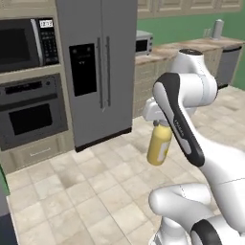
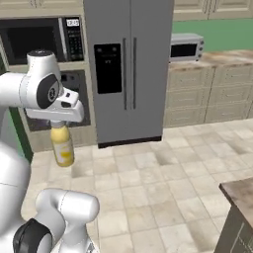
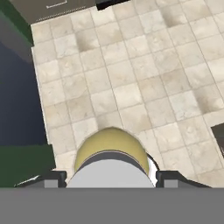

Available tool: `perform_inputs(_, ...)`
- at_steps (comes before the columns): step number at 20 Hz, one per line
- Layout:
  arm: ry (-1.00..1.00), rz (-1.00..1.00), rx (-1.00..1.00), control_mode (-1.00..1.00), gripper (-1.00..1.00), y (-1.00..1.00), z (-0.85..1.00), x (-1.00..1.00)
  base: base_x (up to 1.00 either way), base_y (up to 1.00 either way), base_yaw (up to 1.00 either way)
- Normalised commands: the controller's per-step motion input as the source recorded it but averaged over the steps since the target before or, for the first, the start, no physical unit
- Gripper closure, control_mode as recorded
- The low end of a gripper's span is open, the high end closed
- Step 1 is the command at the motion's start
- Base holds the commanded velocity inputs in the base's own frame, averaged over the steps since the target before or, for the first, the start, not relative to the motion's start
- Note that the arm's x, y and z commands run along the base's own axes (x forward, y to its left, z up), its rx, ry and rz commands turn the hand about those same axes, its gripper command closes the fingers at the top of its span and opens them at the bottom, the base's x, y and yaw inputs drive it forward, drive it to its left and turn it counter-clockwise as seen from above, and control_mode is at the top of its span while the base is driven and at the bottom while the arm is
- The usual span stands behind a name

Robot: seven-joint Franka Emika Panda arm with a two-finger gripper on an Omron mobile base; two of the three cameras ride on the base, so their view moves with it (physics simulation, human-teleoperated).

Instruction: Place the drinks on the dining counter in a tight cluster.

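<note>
A yellow bottle with a grey cap hangs upright in the air over the tiled floor. My gripper is shut on its neck from above. In the right base view the yellow bottle hangs under the gripper at the left. The hand view looks straight down on the bottle, with the gripper closed on both sides of the grey cap. A corner of the brown marbled dining counter shows at the lower right, well away from the bottle. The other drinks are out of view.
A grey double-door fridge stands ahead, with a microwave and a wall oven to its left. A back counter carries a silver toaster oven. Open tiled floor lies between me and them.
</note>
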Motion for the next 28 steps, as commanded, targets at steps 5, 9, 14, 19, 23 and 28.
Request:
perform_inputs(5,0.00,0.00,0.00,1.00,1.00,0.00,0.00,0.00,1.00,0.00,-0.46)
perform_inputs(9,0.00,0.00,0.00,1.00,1.00,0.00,0.00,0.00,0.97,0.00,-0.59)
perform_inputs(14,0.00,0.00,0.00,1.00,1.00,0.00,0.00,0.00,0.67,0.33,-0.80)
perform_inputs(19,0.00,0.00,0.00,1.00,1.00,0.00,0.00,0.00,0.79,0.64,-0.78)
perform_inputs(23,0.00,0.00,0.00,1.00,1.00,0.00,0.00,0.00,1.00,0.90,-0.63)
perform_inputs(28,0.00,0.00,0.00,1.00,1.00,0.00,0.00,0.00,1.00,0.99,-0.54)
